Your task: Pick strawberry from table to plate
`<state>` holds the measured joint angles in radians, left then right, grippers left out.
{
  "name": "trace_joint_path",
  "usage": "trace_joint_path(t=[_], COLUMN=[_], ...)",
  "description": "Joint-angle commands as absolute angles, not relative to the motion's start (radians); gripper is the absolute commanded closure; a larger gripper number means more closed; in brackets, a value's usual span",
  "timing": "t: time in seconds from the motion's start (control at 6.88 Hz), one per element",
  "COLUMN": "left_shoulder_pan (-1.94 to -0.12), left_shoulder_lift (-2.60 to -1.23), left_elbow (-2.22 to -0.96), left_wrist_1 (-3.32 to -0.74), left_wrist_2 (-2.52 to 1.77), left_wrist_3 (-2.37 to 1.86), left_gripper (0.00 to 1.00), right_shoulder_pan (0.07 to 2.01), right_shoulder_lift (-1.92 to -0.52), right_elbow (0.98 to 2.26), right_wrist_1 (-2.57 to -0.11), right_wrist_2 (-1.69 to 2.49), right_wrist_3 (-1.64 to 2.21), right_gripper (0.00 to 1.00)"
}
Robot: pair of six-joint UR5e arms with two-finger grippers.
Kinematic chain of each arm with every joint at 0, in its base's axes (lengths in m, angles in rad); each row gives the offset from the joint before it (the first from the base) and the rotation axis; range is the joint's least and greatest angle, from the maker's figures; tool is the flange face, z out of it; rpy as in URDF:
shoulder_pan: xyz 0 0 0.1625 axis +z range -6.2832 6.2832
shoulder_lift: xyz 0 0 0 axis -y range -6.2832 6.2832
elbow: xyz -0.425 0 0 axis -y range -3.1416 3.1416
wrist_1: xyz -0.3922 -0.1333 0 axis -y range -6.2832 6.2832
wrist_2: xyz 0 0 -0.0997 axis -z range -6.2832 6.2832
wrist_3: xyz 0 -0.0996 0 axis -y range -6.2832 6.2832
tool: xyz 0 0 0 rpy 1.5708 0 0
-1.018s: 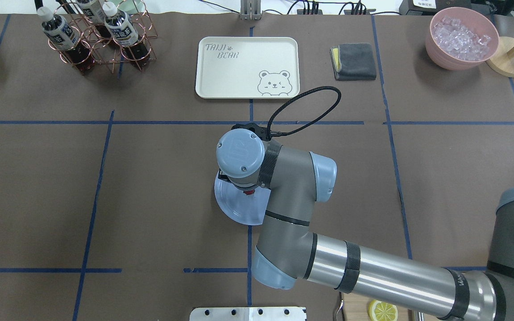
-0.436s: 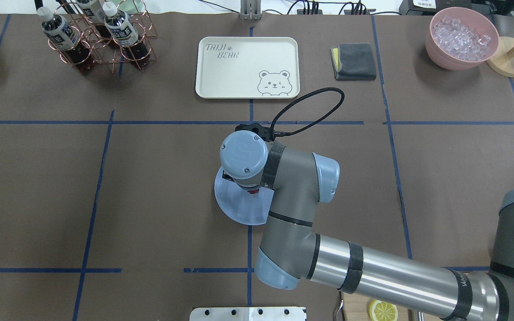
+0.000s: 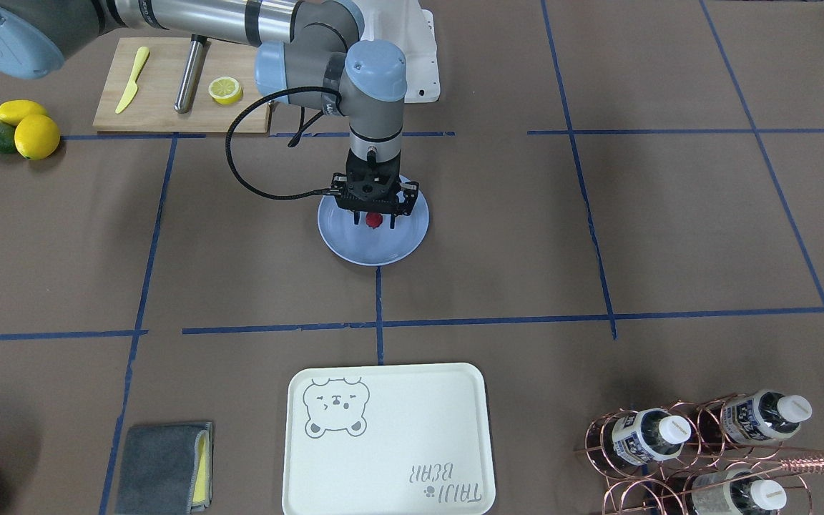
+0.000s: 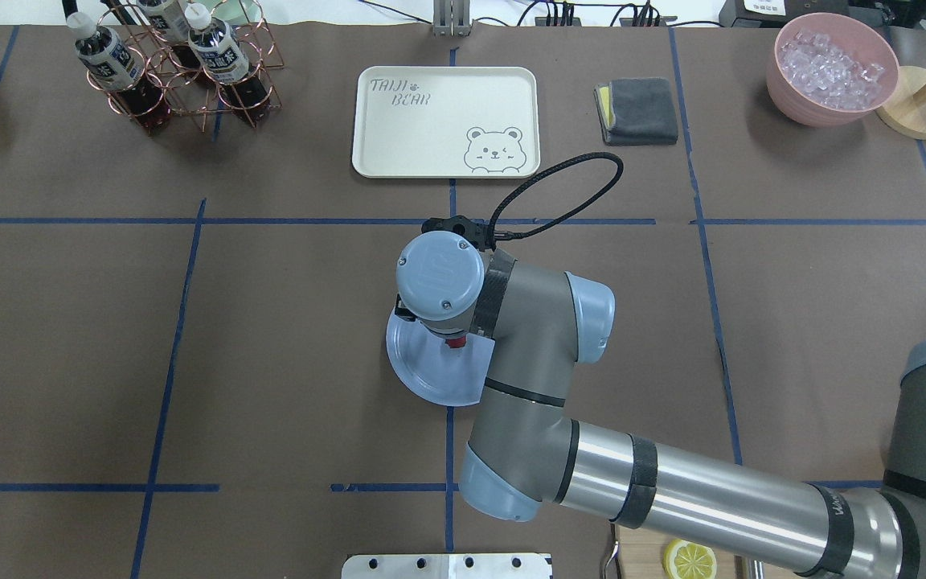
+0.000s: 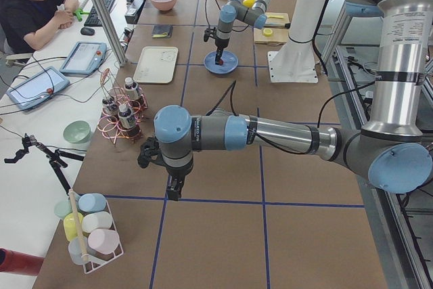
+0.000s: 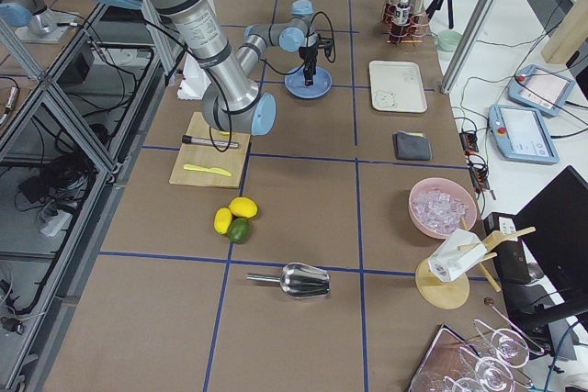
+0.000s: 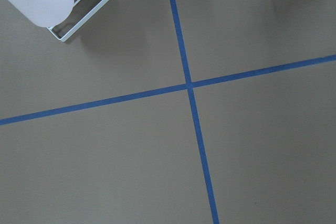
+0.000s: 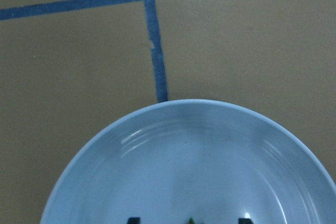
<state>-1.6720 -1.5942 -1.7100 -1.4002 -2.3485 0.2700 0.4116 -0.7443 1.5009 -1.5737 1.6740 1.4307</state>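
Observation:
The light-blue plate (image 3: 376, 252) (image 4: 421, 378) (image 8: 184, 156) lies on the brown-paper table (image 3: 598, 229) near its centre. My right gripper (image 3: 375, 217) hangs straight down over the plate's middle, jaws apart. The small red strawberry (image 3: 374, 222) (image 4: 455, 342) sits between the fingers (image 3: 357, 217) with a gap on each side, low over or on the plate. In the right wrist view only the fingertips (image 8: 134, 220) show at the bottom edge. My left gripper (image 5: 173, 193) hovers over bare table far off; whether it is open or shut I cannot tell.
A cream bear tray (image 4: 445, 121) lies beyond the plate. A copper bottle rack (image 4: 182, 72), a grey cloth (image 4: 637, 111) and a pink bowl of ice (image 4: 831, 68) line the far edge. A cutting board (image 3: 162, 100) with a lemon half stands near the robot's base.
My right arm has drifted slightly to the right and a little away from the robot over the plate; the strawberry beneath the wrist shifted with it. Nothing else has moved.

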Motion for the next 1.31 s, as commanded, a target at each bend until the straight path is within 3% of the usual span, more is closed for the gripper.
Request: trace_joint_path(t=[0.0,0.29,0.73,1.16], left_shoulder_pan=[-1.672,-1.660,-1.646,-1.608], left_shoulder_lift=[-1.595,-1.585,-1.582,-1.582], left_elbow=[-1.707,-1.694,-1.689,-1.680], left_wrist_1=[-1.399,-1.393,-1.399,-1.402], left_wrist_2=[-2.347,-2.347,-2.345,-2.345], left_wrist_3=[0.270,0.270,0.270,0.270], left_gripper=[0.00,0.00,0.00,0.00], right_shoulder_pan=[0.515,0.761,1.151,1.408], right_shoulder_lift=[-0.764,-0.916,-1.189,-1.510], right_elbow=[1.567,1.658,1.675,1.666], right_wrist_1=[-1.616,-1.621,-1.614,-1.608], right_wrist_2=[1.722,1.933,2.173,2.177], right_wrist_3=[1.323,1.013,0.285,0.095], right_gripper=[0.00,0.00,0.00,0.00])
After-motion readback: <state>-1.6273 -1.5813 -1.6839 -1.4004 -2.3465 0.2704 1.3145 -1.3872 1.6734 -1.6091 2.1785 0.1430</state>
